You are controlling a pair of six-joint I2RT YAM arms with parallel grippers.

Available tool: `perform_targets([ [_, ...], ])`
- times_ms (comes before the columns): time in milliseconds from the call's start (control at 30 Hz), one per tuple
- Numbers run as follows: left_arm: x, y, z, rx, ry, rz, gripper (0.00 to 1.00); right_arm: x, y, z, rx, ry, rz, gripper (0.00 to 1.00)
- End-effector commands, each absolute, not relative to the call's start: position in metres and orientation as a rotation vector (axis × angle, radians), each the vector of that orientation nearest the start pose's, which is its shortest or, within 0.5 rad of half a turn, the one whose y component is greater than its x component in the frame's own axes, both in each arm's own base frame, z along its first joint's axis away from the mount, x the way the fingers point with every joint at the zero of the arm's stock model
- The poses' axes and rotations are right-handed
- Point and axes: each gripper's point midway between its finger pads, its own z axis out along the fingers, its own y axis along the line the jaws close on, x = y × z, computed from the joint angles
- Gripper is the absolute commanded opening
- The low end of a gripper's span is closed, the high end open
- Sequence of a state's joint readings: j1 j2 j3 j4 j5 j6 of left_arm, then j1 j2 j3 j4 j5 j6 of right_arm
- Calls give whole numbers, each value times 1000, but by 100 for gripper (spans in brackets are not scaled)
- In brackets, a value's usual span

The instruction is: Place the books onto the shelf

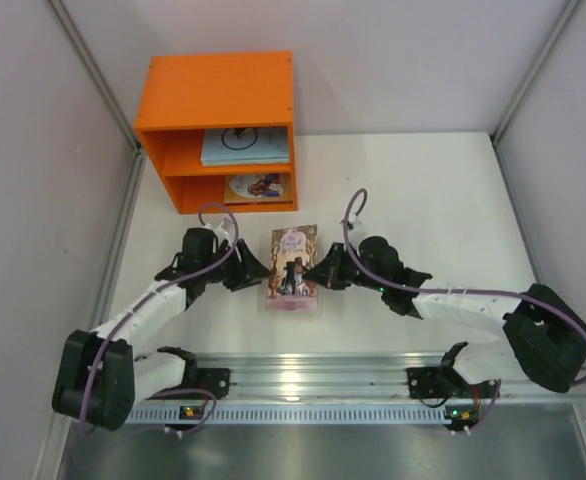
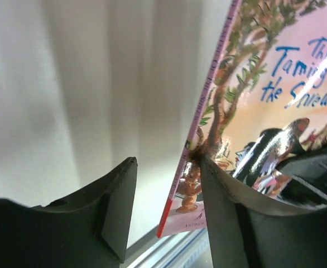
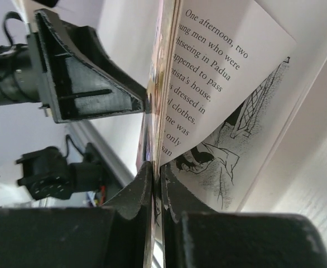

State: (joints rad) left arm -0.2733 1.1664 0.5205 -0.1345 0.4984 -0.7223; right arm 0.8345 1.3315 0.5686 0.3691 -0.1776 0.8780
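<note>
Orange boxy shelf (image 1: 218,85): we count two books (image 1: 243,146) inside.
Pink illustrated paperback (image 1: 293,268): unshelved, right claw (image 1: 320,274) grasping it.
Left claw (image 1: 261,270): released.

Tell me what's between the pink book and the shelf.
Nothing visible lies on the table between the pink book and the shelf. The left claw sits at the book's left edge, beside that path, not across it.

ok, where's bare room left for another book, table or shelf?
Free: table right of the shelf; left part of each compartment, beside the pale blue book above, the illustrated book below. Crowded: centre, left gripper and right gripper flanking the pink book.
</note>
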Motion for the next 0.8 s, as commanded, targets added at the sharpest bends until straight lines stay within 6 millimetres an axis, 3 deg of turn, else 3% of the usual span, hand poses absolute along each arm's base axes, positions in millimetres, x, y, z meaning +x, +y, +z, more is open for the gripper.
perform_targets([
  [0, 224, -201, 120, -129, 2351, -1301, 55, 205, 337, 180, -250, 2011, 1402, 0],
  [67, 216, -206, 131, -91, 2286, -1384, 56, 200, 337, 188, -279, 1987, 1429, 0],
  [133, 210, -214, 156, -40, 2177, -1506, 56, 197, 337, 191, -301, 1982, 1447, 0],
  [200, 202, -217, 162, -60, 2146, -1583, 55, 192, 339, 191, -326, 1978, 1471, 0],
  [267, 199, -217, 169, -61, 2107, -1618, 50, 191, 340, 190, -325, 1976, 1485, 0],
  [433, 190, -219, 176, -49, 2081, -1690, 25, 186, 339, 188, -321, 1973, 1523, 1],
  [533, 187, -221, 186, -81, 2014, -1778, 6, 191, 334, 179, -281, 2008, 1482, 14],
  [567, 187, -221, 186, -109, 2020, -1789, 1, 192, 332, 174, -266, 2030, 1469, 24],
  [633, 192, -220, 179, -191, 2067, -1767, 0, 201, 323, 175, -197, 2036, 1419, 38],
  [667, 201, -218, 178, -248, 2072, -1727, 0, 203, 316, 168, -161, 2079, 1376, 54],
  [700, 205, -214, 177, -306, 2083, -1704, 0, 213, 308, 167, -101, 2075, 1302, 62],
  [733, 210, -212, 180, -354, 2065, -1693, 0, 215, 301, 175, -82, 2050, 1268, 68],
  [767, 223, -205, 182, -497, 2030, -1670, 0, 215, 292, 170, -61, 2082, 1217, 77],
])
